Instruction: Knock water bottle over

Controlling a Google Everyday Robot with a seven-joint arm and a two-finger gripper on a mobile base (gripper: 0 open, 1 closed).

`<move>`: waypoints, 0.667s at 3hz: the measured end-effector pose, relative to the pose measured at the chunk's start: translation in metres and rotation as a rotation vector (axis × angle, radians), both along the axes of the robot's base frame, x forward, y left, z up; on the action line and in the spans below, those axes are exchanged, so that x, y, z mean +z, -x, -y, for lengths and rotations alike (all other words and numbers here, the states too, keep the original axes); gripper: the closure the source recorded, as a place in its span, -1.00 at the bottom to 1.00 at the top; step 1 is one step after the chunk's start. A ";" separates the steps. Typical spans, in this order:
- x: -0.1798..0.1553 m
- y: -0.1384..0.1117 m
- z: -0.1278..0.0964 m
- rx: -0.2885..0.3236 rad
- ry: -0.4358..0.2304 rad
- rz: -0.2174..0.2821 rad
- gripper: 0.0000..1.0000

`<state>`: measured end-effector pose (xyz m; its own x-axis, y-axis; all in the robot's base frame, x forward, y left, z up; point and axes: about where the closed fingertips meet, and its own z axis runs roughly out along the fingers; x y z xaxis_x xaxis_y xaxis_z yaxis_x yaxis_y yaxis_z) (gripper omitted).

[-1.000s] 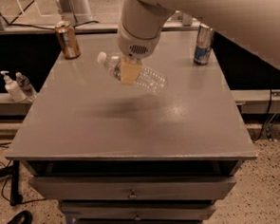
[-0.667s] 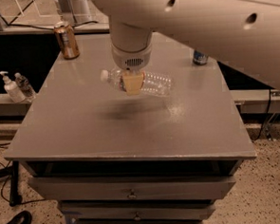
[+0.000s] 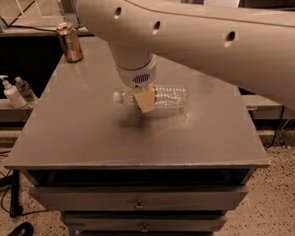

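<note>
The water bottle (image 3: 168, 96) is seen lying flat on its side near the middle of the gray table (image 3: 88, 138). Its white cap is pointed to 9 o'clock and its bottom to 3 o'clock. The gripper (image 3: 145, 100) is found low over the table, right in front of the bottle near the cap end, so part of the bottle is hidden by it. Whether the gripper is closed on the bottle or let go cannot be told. The big white arm (image 3: 197, 32) is stretched in from 2 o'clock. A brown soda can (image 3: 70, 42) is stood upright at the table's 11 o'clock corner. Off the table at 9 o'clock, a white pump dispenser (image 3: 10, 93) and a small clear bottle (image 3: 25, 90) are placed side by side. Drawers (image 3: 137, 203) are seen under the table top.
</note>
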<state>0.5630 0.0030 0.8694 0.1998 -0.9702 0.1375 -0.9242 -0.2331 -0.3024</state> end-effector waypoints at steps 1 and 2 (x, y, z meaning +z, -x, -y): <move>-0.009 0.005 0.000 0.006 0.008 -0.031 0.19; -0.012 0.008 0.001 0.002 0.002 -0.050 -0.27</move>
